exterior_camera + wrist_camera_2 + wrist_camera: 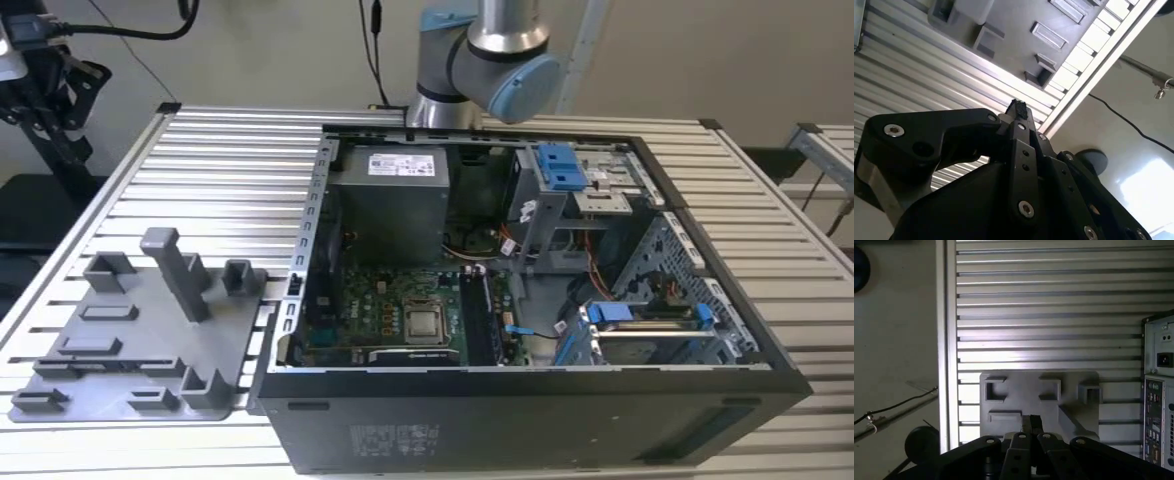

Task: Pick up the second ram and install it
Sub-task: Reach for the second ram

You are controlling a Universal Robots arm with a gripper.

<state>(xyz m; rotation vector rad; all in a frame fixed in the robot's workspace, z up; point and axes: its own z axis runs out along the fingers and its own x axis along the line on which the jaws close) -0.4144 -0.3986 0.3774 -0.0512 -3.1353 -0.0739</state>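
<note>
My gripper (1032, 423) hangs high above the grey holder tray (1019, 382), its dark fingertips pressed together and shut with nothing visible between them. The same shut tips (1018, 107) show in the second wrist view, over the tray's edge and the slatted table. In the exterior view the tray (134, 330) lies at the left of the table. A thin dark strip (114, 362) stands in a slot near its front edge and looks like the second ram. The open computer case (534, 300) holds the motherboard with its dark memory slots (478, 318).
The arm's grey and blue joint (501, 60) rises behind the case. The tray carries a tall upright post (174, 270) and several low blocks. Slatted aluminium table (1054, 305) surrounds the tray. The table edge (946, 340) drops to the floor, where a cable (899, 407) runs.
</note>
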